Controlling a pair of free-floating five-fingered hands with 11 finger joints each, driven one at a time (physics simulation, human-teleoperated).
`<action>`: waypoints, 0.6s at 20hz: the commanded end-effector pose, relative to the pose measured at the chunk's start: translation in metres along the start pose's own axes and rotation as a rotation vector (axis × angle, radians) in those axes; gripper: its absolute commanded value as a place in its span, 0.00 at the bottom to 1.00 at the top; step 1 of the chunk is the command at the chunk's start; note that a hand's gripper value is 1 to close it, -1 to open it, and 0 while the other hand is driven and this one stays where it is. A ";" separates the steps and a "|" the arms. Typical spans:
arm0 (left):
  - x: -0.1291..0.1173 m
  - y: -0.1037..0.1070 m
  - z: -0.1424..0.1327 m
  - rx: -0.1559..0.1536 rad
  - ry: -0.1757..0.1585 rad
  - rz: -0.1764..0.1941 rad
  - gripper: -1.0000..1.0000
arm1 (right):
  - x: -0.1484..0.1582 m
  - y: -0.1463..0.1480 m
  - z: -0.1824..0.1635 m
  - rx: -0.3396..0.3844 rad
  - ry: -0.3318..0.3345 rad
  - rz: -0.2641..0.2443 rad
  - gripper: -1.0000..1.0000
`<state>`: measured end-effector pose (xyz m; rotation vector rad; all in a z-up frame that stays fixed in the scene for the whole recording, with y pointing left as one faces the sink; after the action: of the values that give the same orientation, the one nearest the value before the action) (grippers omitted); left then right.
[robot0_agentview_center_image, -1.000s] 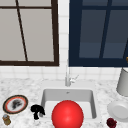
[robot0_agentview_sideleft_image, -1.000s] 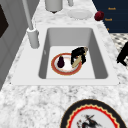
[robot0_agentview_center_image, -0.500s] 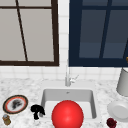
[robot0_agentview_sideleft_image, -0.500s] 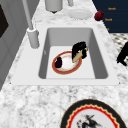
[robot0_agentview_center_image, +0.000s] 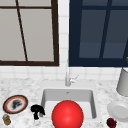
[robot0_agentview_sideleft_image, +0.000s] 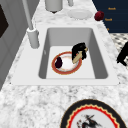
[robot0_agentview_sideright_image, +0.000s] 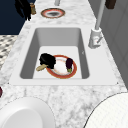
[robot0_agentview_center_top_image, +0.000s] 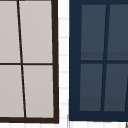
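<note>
Right robot hand: down in the sink, over the near edge of the red-rimmed plate; its fingers were curled round a tan stick-like tool, which slanted down so that its lower end met the plate. In the right side view the same robot hand sat at the plate's left rim, with the tool poking out toward the basin wall.
Left robot hand: hung above the tabletop just left of the sink's near corner, fingers hanging loose and holding nothing; also seen at the edge of the left side view.
Red-rimmed plate: lay flat on the sink floor, probably so the basin would steady it.
Dark purple item: an eggplant-like piece resting on the plate's far-side rim, apart from the tool.
Sink: white basin set into the marble tabletop; tap at its far edge.
Red ball: covered the basin's middle in the front view.
Patterned plate: on the tabletop to the left, a small jar just near it.
White dish: on the right tabletop, with a dark red fruit nearer and a grey canister farther back.
Windows: pale pane left, dark blue pane right.
</note>
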<state>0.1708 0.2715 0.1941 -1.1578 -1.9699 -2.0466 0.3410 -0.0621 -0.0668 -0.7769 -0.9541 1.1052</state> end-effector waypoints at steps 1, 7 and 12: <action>0.000 0.000 0.000 0.000 0.000 0.000 0.50 | -0.001 0.006 -0.010 0.009 0.005 0.007 0.00; 0.000 0.000 0.000 0.000 0.000 0.000 0.50 | -0.003 -0.003 -0.012 0.149 0.008 0.044 0.00; 0.000 0.000 0.000 0.000 0.000 0.000 0.50 | -0.011 -0.008 -0.014 0.181 -0.002 0.073 0.00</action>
<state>0.1708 0.2715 0.1941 -1.1578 -1.9699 -2.0466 0.3521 -0.0695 -0.0692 -0.6901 -0.8651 1.1836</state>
